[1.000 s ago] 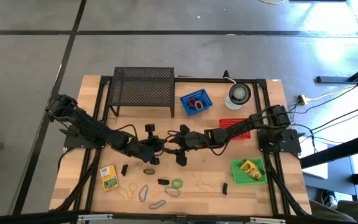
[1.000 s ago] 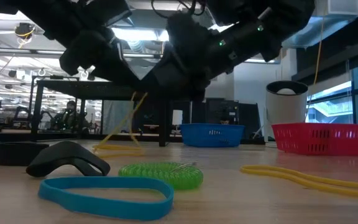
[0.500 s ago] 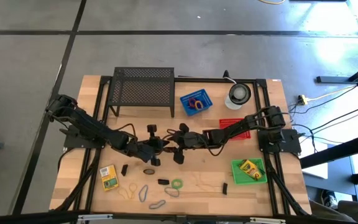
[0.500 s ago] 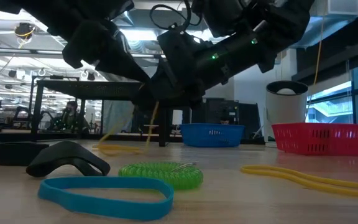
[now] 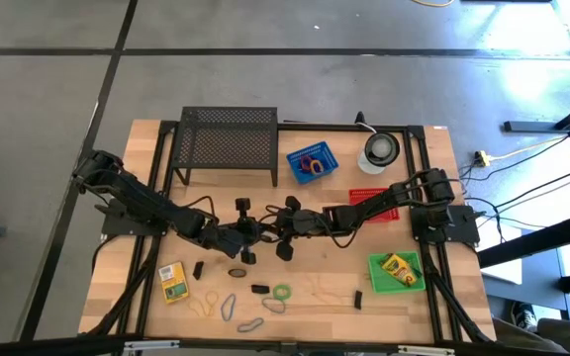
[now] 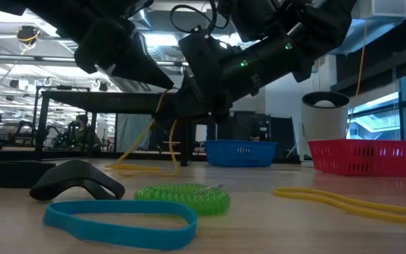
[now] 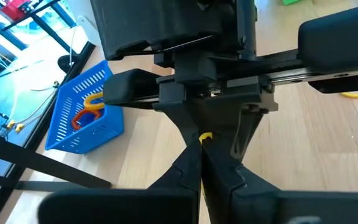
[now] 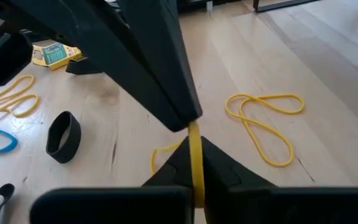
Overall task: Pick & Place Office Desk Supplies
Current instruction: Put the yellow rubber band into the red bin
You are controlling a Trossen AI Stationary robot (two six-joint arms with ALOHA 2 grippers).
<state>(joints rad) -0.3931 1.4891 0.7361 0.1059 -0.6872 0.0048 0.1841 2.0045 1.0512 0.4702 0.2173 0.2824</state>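
My two claws meet mid-table — left gripper (image 5: 256, 233) and right gripper (image 5: 265, 229) both clamped on one yellow rubber band (image 8: 194, 157) — above pale wooden tabletop (image 5: 325, 272), grey concrete floor (image 5: 57, 89) around

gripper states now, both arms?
Left gripper: shut on the thin yellow rubber band.
Right gripper: shut on the same band.

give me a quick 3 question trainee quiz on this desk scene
1. True or false: both grippers pinch the same thin yellow rubber band.
2. What does the blue plastic basket hold? A) rubber bands B) crayon box C) nothing
3. Fill in: the green tray holds a yellow ____ box.

Key: 1 true, left gripper and right gripper meet, shut on it, above the wooden table; 2 A; 3 crayon.
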